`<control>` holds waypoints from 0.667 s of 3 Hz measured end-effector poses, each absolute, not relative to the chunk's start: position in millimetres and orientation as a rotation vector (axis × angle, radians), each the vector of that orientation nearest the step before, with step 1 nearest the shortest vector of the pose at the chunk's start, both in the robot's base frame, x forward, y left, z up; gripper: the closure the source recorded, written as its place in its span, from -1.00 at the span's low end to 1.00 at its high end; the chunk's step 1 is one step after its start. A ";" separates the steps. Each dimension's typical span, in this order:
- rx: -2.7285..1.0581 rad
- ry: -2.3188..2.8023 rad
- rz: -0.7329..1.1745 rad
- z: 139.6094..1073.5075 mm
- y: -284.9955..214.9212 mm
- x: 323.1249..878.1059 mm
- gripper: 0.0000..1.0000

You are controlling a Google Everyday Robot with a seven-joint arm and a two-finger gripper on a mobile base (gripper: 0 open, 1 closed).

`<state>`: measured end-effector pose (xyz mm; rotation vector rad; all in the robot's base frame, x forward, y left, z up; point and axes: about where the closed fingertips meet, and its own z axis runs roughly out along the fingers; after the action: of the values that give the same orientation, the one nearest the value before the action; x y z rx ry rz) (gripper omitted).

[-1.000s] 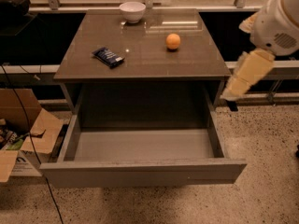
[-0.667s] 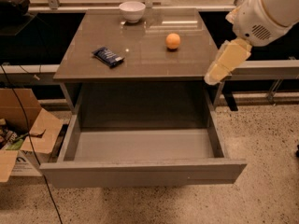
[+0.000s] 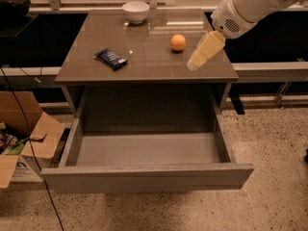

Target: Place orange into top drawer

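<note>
The orange (image 3: 178, 42) sits on the grey-brown cabinet top (image 3: 144, 61), right of the middle. The top drawer (image 3: 147, 150) is pulled fully open below it, and its grey inside holds nothing. My gripper (image 3: 195, 64) hangs from the white arm at the upper right, its cream fingers pointing down-left above the cabinet top. Its tip is a short way right of the orange and nearer the front, apart from it. It holds nothing.
A white bowl (image 3: 135, 11) stands at the back of the cabinet top. A dark blue snack packet (image 3: 111, 58) lies at the left front. An open cardboard box (image 3: 21, 129) sits on the floor to the left, with a black cable beside it.
My arm has swung left and toward the back, bringing the gripper from beside the cabinet's right edge to over its top, close to the orange. Nothing else moved.
</note>
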<state>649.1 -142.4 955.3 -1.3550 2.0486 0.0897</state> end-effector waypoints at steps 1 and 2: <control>-1.355 2.048 0.090 955.2 -142.2 649.3 -1.00; -1.320 2.023 0.151 946.1 -126.7 667.1 -1.00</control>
<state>667.1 -126.7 946.1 -1.3200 2.0232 0.1512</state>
